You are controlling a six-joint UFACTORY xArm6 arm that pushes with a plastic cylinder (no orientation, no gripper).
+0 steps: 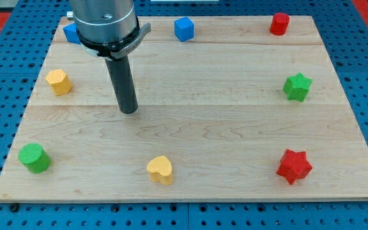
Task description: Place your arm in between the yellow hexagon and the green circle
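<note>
The yellow hexagon (59, 82) sits near the board's left edge, in the upper half of the view. The green circle (34, 158) sits at the lower left of the board. My tip (128, 110) rests on the wood to the right of the yellow hexagon, slightly lower in the view than it, and up and to the right of the green circle. It touches no block. The rod hangs from the arm's grey housing (106, 25) at the view's top.
A yellow heart (161, 170) lies at the bottom centre. A red star (294, 166) is at the lower right, a green star (297, 87) at the right. A red cylinder (279, 23) and a blue cube (184, 29) sit along the top; another blue block (71, 33) is partly hidden behind the arm.
</note>
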